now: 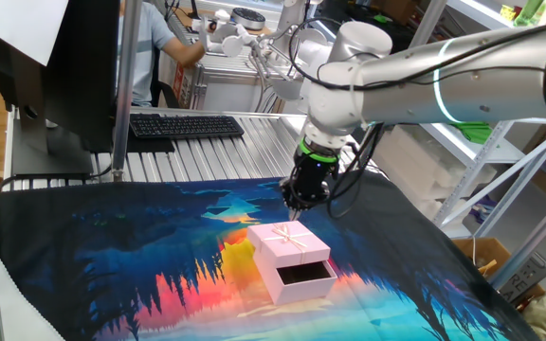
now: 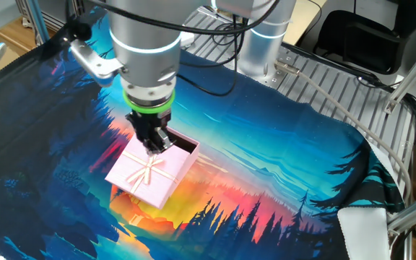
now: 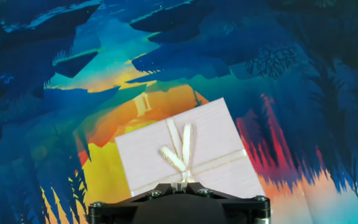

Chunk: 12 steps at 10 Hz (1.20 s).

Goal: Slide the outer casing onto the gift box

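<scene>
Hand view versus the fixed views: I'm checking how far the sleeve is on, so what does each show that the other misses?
Only the hand view shows the outer casing close up, its bow near the middle of the frame; no tray is visible there. Only the fixed views show the gift box poking out with its dark inside, and the gripper above the casing. Both show the casing on the printed cloth.

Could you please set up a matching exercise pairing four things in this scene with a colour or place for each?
Things:
1. outer casing
2. gift box
3. gripper
4. keyboard

Descriptions:
A. dark brown inside
B. black, on the metal surface behind the cloth
C. pale pink top with a cream bow
D. just above the bow-topped sleeve

Pairs: 1-C, 2-A, 3-D, 4-B
</scene>
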Motion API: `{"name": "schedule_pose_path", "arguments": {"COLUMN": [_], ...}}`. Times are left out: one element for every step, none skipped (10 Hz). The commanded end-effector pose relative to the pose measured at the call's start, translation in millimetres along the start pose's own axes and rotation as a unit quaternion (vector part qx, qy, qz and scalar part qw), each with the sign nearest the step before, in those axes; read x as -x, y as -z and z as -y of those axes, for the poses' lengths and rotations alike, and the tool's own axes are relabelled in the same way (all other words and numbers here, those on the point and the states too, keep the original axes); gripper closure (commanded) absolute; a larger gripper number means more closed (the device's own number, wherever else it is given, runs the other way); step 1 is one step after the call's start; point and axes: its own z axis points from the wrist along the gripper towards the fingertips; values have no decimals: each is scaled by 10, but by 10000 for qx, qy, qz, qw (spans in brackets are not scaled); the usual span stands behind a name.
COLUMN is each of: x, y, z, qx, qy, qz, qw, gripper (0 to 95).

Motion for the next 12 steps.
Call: {"name": "schedule_pose_path", "arguments": {"x": [71,94,91,86,86,84,74,64,48,48,48,48], "y": [-52,-72,-91,-115,-101,-82,-39,-9,23,23,23,23], "z": [-12,-19,-33,-54,-51,-47,-38,-32,-27,-27,-27,-27], "qx": [9,2,-8,-52,-64,-82,-105,-106,-128,-192,-200,-219], "qy": [2,-16,-17,-43,-43,-74,-56,-59,-61,-28,-17,7], "qz": [-27,-39,-39,-53,-63,-56,-45,-43,-16,33,51,62], "qw": [10000,10000,10000,10000,10000,9999,9999,9999,9999,9998,9998,9997], "gripper": [950,950,950,950,950,950,950,950,950,950,950,950]}}
